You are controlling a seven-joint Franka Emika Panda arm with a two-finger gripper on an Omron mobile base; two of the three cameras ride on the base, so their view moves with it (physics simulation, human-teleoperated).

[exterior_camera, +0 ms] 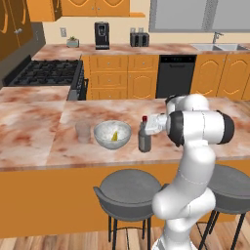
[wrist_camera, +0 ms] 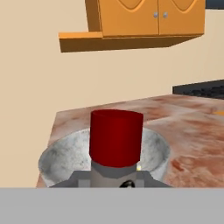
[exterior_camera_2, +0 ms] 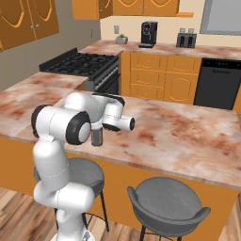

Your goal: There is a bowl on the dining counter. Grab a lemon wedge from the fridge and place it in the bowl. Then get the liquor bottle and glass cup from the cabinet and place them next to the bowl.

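On the dining counter (exterior_camera: 29,132) stands the grey bowl (exterior_camera: 100,128) with a yellow lemon wedge (exterior_camera: 114,136) inside it. The clear glass cup (exterior_camera: 83,132) stands upright just left of the bowl. Right of the bowl, the grey liquor bottle (exterior_camera: 144,141) with its red cap stands upright, its base on or just above the counter. My gripper (exterior_camera: 145,124) reaches in from the right and is shut on the bottle's neck. In the hand view the red cap of the bottle (wrist_camera: 116,138) rises close in front, with the bowl (wrist_camera: 61,153) right behind it. The bottle's body (exterior_camera_2: 97,137) shows under my arm.
Two grey stools (exterior_camera: 129,188) (exterior_camera: 229,185) stand in front of the counter, beneath my arm. Beyond the counter are the stove (exterior_camera: 46,72), a dishwasher (exterior_camera: 176,75), a coffee machine (exterior_camera: 101,35) and a sink (exterior_camera: 217,46). Bare counter stretches to the right of the bottle (exterior_camera_2: 188,136).
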